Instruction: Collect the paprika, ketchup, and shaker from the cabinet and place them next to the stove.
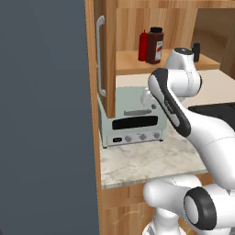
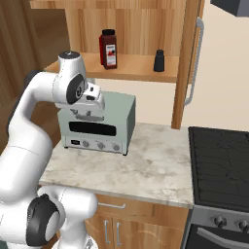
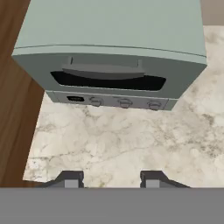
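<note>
You have the paprika (image 2: 109, 48) upright on the cabinet (image 2: 141, 29) shelf, a dark brown jar with a white-and-red label. In the left base view the ketchup (image 1: 143, 45) stands just beside it, touching or nearly so, on the side nearer the open door. The shaker (image 2: 159, 61) sits well apart from the jar, further along the same shelf toward the stove (image 2: 221, 165) side. All three are on the shelf.

Below the shelf, a pale green toaster oven (image 2: 97, 124) stands on the bench (image 2: 146, 168), and the stove lies level with the bench beyond it. The cabinet doors hang open with their grey bar handles (image 1: 100, 55) showing.

Your gripper (image 3: 111, 180) hangs above the bench in front of the toaster oven, pointing down at the marbled top. Its jaws are open and hold nothing; bare bench shows between the two fingertips (image 3: 70, 179).
</note>
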